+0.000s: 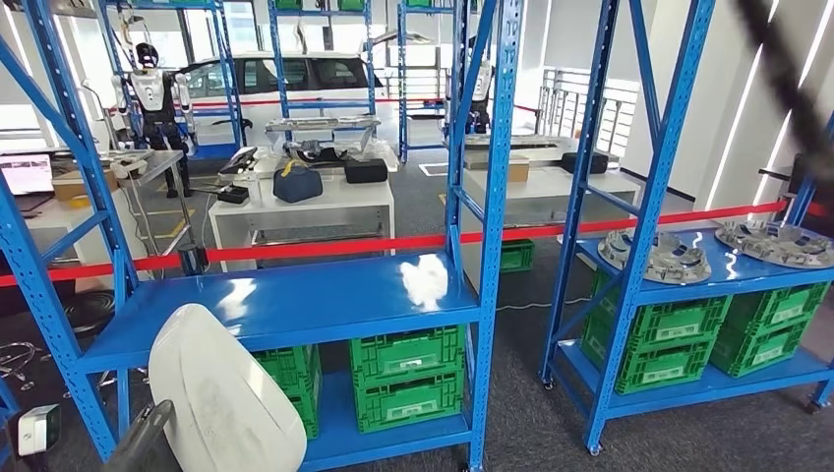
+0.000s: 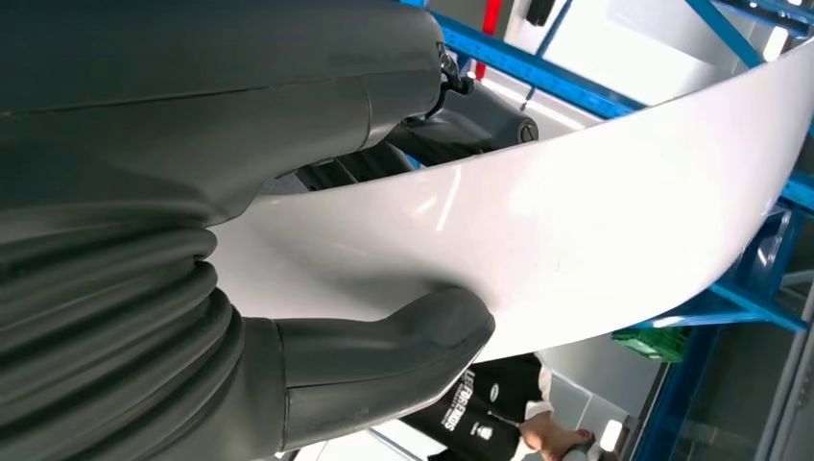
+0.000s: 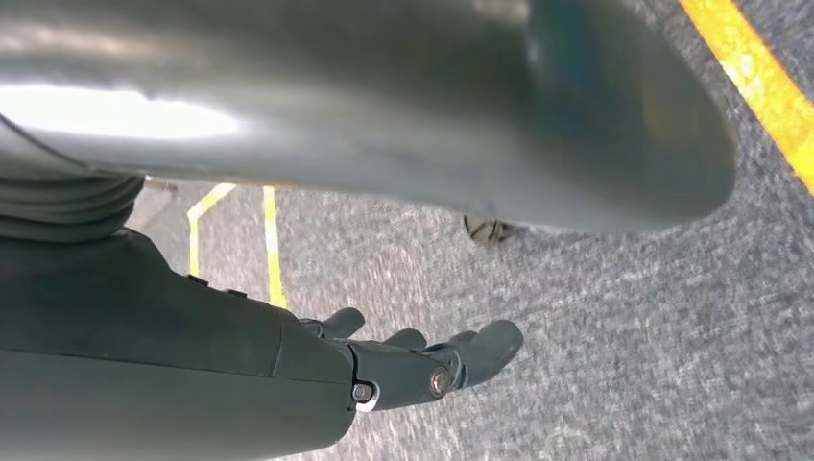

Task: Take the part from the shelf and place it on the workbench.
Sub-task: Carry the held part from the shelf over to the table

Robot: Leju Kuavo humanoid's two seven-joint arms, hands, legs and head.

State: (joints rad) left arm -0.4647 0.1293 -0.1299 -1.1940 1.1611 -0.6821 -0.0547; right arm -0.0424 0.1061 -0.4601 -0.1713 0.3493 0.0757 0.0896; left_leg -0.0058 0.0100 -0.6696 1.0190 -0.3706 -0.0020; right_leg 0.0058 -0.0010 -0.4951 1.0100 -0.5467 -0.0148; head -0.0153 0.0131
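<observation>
**Holding the white part in the left hand, clear of the shelf**

Gripping a curved white part (image 1: 221, 393), our left hand (image 1: 148, 438) appears at the lower left of the head view, below the front edge of the blue shelf (image 1: 295, 305); we see the part raised in front of that shelf, not resting on its board. In the left wrist view the thick grey thumb (image 2: 422, 336) presses one face of the part (image 2: 576, 250) while the darker fingers (image 2: 384, 158) lie against the opposite face, so the panel is clamped between them and extends away from the hand. In the right wrist view our right hand (image 3: 422, 360) hangs over grey carpet (image 3: 624, 317) with yellow floor lines (image 3: 274, 250); its fingers are apart and hold nothing. Green crates (image 1: 408, 379) sit on the shelf's lower board.
</observation>
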